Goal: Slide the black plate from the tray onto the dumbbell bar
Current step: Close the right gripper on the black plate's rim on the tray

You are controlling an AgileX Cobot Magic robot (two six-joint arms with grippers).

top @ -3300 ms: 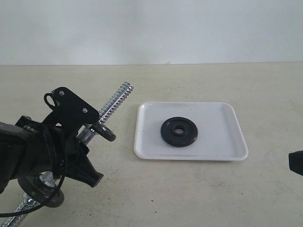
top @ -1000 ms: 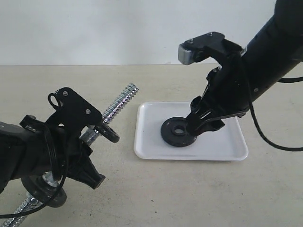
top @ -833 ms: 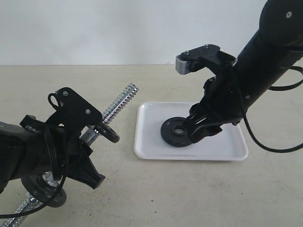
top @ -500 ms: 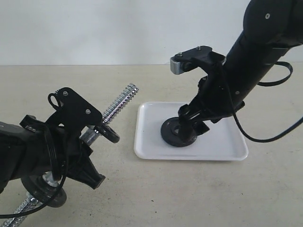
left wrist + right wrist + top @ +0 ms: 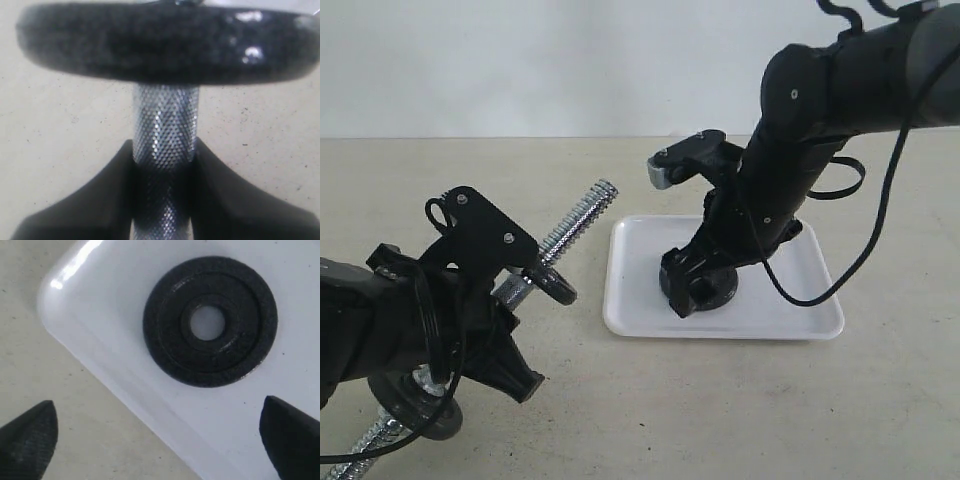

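Observation:
The black plate (image 5: 210, 360) lies flat on the white tray (image 5: 125, 365), its central hole showing the tray through it. My right gripper (image 5: 160, 440) hovers over the plate's near side, open wide, with both fingertips (image 5: 30, 435) clear of it. In the exterior view that gripper (image 5: 692, 290) covers most of the black plate (image 5: 725, 287) on the tray (image 5: 790, 310). My left gripper (image 5: 164, 170) is shut on the knurled middle of the dumbbell bar (image 5: 165, 125). The bar (image 5: 570, 225) tilts up, threaded end towards the tray.
A second black disc (image 5: 165, 42) sits on the bar beyond my left fingers, near the bar's raised end in the exterior view. The beige table (image 5: 720, 410) surrounds the tray. A pale wall stands behind.
My right arm has swung left and down over the black plate while its jaws spread wider. The left arm and the bar have stayed put.

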